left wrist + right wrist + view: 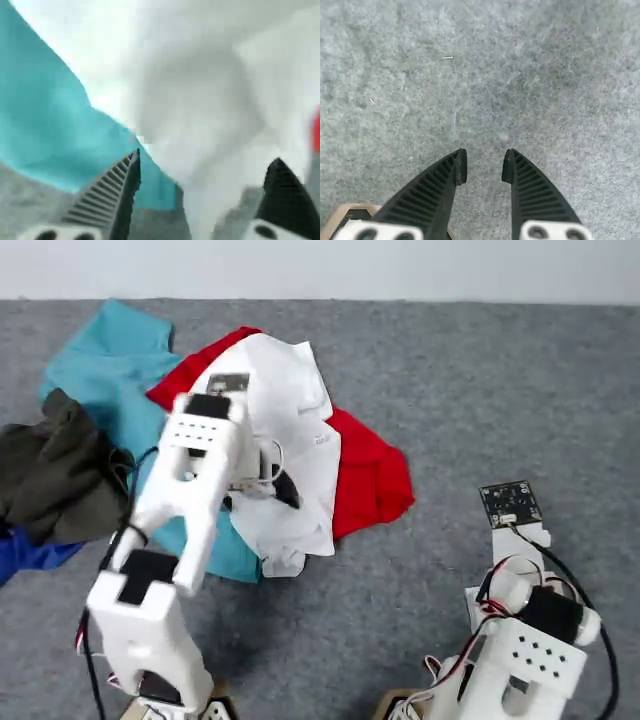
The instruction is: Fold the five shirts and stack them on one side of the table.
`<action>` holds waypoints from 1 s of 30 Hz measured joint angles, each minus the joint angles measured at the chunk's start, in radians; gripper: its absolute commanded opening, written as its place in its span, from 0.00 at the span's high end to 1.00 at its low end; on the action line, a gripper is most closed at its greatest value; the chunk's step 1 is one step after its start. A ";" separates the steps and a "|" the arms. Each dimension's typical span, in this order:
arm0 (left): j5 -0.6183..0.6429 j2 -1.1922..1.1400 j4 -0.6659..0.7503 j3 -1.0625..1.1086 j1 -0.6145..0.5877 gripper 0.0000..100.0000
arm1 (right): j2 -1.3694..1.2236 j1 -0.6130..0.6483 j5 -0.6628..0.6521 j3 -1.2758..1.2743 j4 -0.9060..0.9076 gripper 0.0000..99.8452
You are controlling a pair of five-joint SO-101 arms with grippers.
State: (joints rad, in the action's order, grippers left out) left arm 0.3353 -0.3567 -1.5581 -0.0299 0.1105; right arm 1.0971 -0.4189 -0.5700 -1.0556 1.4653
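A pile of shirts lies at the table's far left. A crumpled white shirt [290,430] rests on a red shirt [375,475] and a teal shirt [110,365]. A dark olive shirt [50,470] and a blue shirt [25,552] are bunched at the left edge. My left gripper [207,157] hangs open just above the white shirt [200,75], where it meets the teal shirt [45,115]; nothing is between its fingers. My right gripper [485,155] is open a little over bare table at the near right.
The grey felt table [500,390] stretches out to the right of the pile and behind it. The right arm [530,640] sits folded at the near right corner. A pale wall runs along the far edge.
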 measured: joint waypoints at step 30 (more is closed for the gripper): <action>0.011 -0.023 -0.164 -1.011 -0.273 0.99 | 0.000 0.000 0.000 0.000 0.000 0.86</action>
State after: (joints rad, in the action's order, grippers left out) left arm 0.3460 -0.3798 -1.7223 -1.0411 -0.1626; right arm 1.0971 -0.4189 -0.5700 -1.0556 1.4653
